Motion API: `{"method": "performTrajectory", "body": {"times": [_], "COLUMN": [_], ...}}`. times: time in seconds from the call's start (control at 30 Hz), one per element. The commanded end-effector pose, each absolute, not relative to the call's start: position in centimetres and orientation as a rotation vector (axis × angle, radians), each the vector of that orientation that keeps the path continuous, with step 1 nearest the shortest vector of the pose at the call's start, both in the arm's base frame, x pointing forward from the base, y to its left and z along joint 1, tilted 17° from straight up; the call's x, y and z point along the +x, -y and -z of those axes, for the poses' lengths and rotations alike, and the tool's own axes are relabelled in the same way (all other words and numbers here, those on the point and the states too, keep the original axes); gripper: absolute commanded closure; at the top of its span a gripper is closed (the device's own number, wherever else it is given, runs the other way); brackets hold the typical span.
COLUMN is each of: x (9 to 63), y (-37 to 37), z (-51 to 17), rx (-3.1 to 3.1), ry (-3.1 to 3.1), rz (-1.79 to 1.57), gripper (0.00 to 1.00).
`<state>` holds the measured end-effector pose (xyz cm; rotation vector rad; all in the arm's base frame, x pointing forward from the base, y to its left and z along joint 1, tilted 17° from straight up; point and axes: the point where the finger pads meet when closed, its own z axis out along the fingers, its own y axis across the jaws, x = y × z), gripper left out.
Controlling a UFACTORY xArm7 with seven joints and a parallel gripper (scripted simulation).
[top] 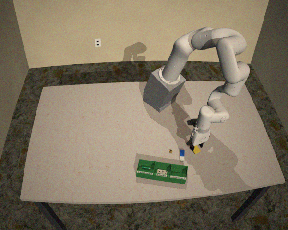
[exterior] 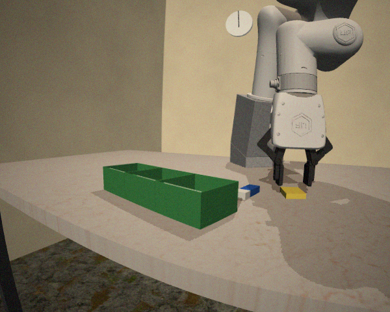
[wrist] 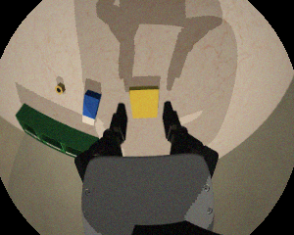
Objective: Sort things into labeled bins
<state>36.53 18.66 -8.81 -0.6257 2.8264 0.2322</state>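
A flat yellow block (top: 196, 149) (exterior: 292, 193) (wrist: 145, 101) lies on the table right of the bins. My gripper (top: 195, 145) (exterior: 293, 182) (wrist: 144, 110) is open and empty. It hangs low right over the block, one finger on each side, tips just above the table. A blue and white block (top: 181, 154) (exterior: 249, 191) (wrist: 91, 105) lies between the yellow block and the bins. A tiny yellow and black thing (top: 170, 150) (wrist: 60, 88) lies left of it. The green three-part bin (top: 161, 178) (exterior: 175, 201) (wrist: 49, 132) holds a green thing (top: 144, 167) on the left and white things (top: 162, 171) in the middle.
The labels on the bin's front are too small to read. The arm's grey base (top: 161, 92) (exterior: 250, 134) stands at the back of the table. The table's front edge (top: 149, 199) runs just beyond the bin.
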Motion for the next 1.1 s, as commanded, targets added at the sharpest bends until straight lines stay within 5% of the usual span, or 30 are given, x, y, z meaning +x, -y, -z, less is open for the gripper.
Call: {"method": "performTrajectory", "body": {"times": [0.0, 0.83, 0.87, 1.07], "x": [36.8, 37.0, 37.0, 37.0], "y": [-18.8, -19.1, -19.1, -19.1], "z": [9.2, 10.4, 10.4, 10.4], "rx": [-0.623, -0.623, -0.623, -0.623], "ry": [-2.819, -2.819, -2.819, -2.819], "rz": [-0.233, -0.233, -0.233, -0.233], "gripper": [0.44, 0.44, 1.0, 1.0]}}
